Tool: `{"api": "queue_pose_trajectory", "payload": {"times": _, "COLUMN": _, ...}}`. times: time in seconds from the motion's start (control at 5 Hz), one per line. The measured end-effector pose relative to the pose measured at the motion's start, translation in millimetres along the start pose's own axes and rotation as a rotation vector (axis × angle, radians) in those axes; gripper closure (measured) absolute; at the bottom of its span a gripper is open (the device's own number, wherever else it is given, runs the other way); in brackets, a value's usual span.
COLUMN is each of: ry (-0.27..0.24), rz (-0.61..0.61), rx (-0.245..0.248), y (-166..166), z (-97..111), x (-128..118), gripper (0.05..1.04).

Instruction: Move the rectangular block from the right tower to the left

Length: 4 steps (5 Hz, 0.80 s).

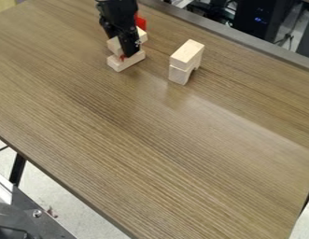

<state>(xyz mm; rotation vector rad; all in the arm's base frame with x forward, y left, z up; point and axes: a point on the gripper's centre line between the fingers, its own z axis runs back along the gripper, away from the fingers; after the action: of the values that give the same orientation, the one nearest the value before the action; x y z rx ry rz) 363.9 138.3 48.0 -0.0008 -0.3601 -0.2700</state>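
Tool [127, 53] hangs over left tower [135, 59]; can't tell whether wide, narrow or gripping. Tool and arm partly cover that tower and a red thing [141, 22]. Rectangular block [187, 50] lies flat atop the right tower, long axis slanting near-left to far-right. Lower block [179, 75] partly hidden beneath it. Rectangular block sits right of the tool, apart.

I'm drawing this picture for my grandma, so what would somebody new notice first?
Probably the big black robot hand at the top, hanging down at the pale wooden blocks there. Next, the smaller pile to its right in the picture, with a rectangular block on top. A bit of bright red also peeks out behind the arm.
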Motion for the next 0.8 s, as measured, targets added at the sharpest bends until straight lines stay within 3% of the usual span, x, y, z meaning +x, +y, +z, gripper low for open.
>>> {"api": "queue_pose_trajectory", "payload": {"times": 0.8, "ry": 0.028, "rz": 0.047, "rx": 0.027, "y": 0.6, "z": -4.0, "x": -7.7, "gripper": 0.492}}
